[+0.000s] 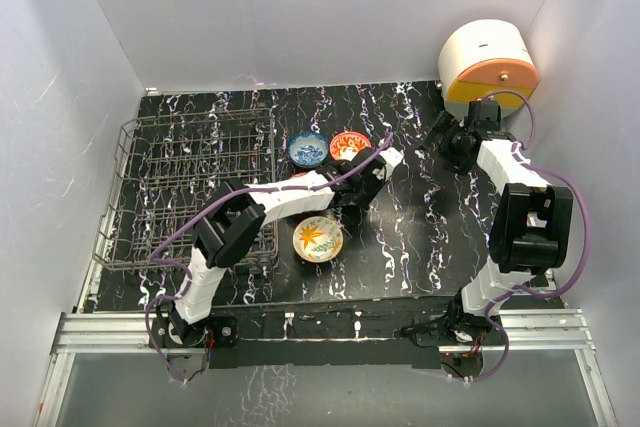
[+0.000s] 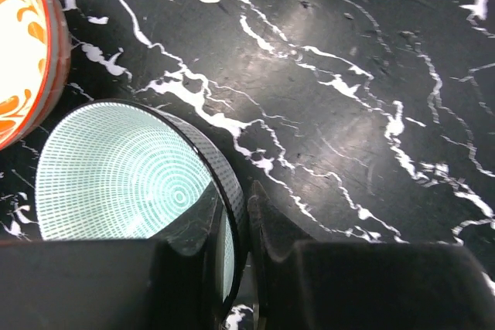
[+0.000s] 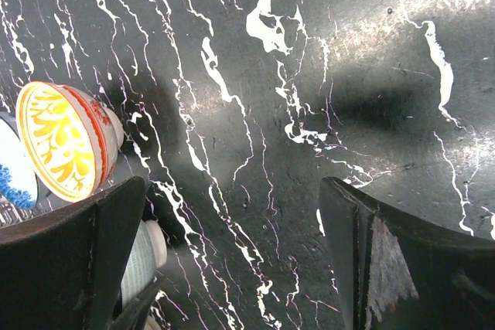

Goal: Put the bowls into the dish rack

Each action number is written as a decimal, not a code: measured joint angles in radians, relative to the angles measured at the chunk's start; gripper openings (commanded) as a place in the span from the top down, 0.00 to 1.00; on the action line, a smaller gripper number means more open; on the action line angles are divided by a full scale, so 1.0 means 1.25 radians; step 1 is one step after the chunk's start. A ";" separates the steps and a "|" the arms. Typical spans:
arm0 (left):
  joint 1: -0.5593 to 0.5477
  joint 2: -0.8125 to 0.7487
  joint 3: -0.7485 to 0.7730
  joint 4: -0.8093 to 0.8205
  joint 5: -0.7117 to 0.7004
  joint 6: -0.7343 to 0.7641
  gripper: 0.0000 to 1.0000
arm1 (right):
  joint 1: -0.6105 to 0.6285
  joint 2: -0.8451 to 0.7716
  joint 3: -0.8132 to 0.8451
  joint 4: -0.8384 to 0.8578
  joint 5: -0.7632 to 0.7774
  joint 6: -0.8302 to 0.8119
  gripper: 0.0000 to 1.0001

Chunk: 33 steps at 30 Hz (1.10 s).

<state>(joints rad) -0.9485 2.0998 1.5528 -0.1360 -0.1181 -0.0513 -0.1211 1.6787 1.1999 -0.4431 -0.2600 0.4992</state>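
Observation:
The dark wire dish rack stands at the left and holds no bowls. On the black marbled table to its right sit the blue-white bowl, the red-orange bowl and the yellow leaf bowl. My left gripper reaches in just below the red-orange bowl. In the left wrist view it is shut on the rim of the pale teal bowl, one finger inside, one outside. The red-orange bowl lies beside it. My right gripper is open and empty over bare table. The red patterned bowl is hidden.
A round white and orange container stands at the back right, just behind my right gripper. White walls close in the table on three sides. A metal rail runs along the near edge.

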 measured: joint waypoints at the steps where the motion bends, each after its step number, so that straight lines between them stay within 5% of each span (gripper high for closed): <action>1: 0.000 0.000 0.010 -0.014 0.007 -0.001 1.00 | -0.001 -0.001 0.000 0.000 0.001 0.000 0.02; 9: -0.009 -0.021 0.157 -0.130 0.089 -0.067 1.00 | -0.006 -0.017 -0.005 0.000 0.005 0.000 0.02; 13: 0.074 -0.111 0.146 -0.102 0.158 -0.157 1.00 | -0.009 -0.026 -0.005 0.000 0.005 0.001 0.03; 23: 0.569 -0.398 -0.169 0.168 0.274 -0.436 1.00 | -0.009 -0.027 -0.005 0.000 -0.011 0.004 0.05; 33: 0.663 -0.385 -0.429 0.488 0.435 -0.743 1.00 | -0.009 -0.027 -0.005 -0.001 -0.017 0.004 0.06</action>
<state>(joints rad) -0.1204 1.6184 1.0168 0.4736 0.4255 -0.9798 -0.1329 1.6444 1.1942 -0.4442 -0.2810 0.5045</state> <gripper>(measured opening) 0.098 0.940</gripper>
